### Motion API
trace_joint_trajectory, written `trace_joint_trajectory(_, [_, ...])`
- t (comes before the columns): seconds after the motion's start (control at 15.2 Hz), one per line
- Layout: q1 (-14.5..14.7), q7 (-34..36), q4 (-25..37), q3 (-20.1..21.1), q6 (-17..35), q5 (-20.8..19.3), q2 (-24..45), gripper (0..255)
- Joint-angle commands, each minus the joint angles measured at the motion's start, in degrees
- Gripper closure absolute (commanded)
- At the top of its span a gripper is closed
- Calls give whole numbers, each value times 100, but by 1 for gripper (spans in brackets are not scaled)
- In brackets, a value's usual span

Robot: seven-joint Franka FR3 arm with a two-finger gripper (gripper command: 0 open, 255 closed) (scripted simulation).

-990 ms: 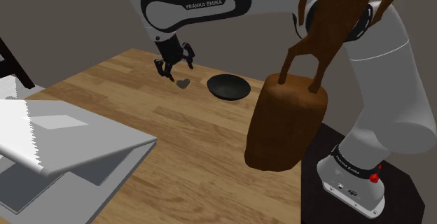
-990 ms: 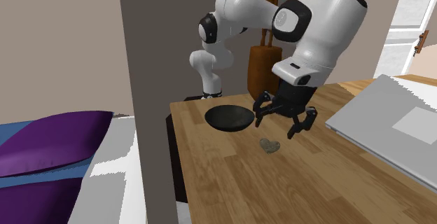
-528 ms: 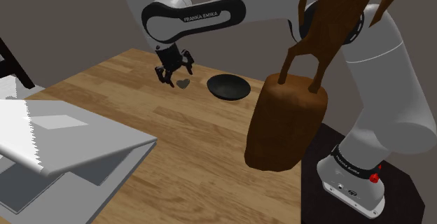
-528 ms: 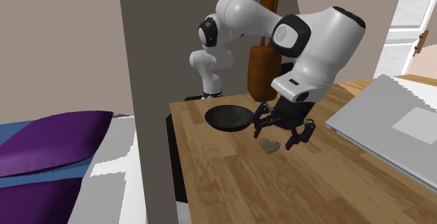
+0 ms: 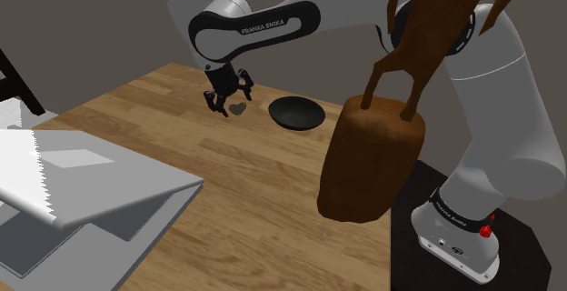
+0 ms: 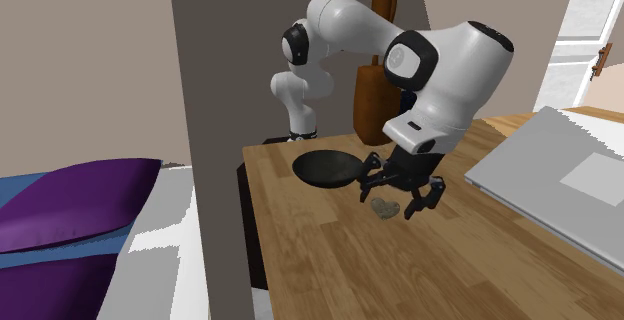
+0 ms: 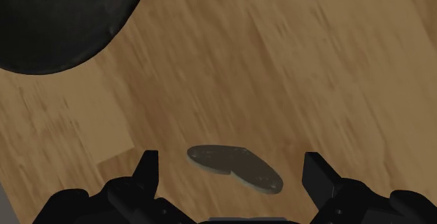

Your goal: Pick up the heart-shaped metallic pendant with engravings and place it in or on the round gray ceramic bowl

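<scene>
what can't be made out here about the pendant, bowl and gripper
- Pendant engravings: wrist view sees it at a shallow angle; too small in both exterior views.
- Bowl: cut off by the wrist view's edge.
- Gripper fingertips' gap to the table: unclear in the second exterior view.

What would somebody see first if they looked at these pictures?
Most likely the big white arm bent over the wooden table, its black jaws open on either side of a small grey heart-shaped pendant lying flat on the wood. Beside it sits a dark round bowl, and in the shoulder view a tall brown object looms close to the camera, right of the middle.
</scene>
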Motion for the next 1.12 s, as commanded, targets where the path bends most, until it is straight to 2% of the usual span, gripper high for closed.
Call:
trace_joint_trajectory(0.0, [0, 0, 0, 0, 0, 0, 0, 0])
trace_joint_trajectory(0.07, [0, 0, 0, 0, 0, 0, 0, 255])
trace_joint_trajectory(0.66, [-1, 0, -1, 0, 1, 0, 0, 255])
trace_joint_trajectory(1.06, [64, -113, 374, 10, -401, 27, -57, 255])
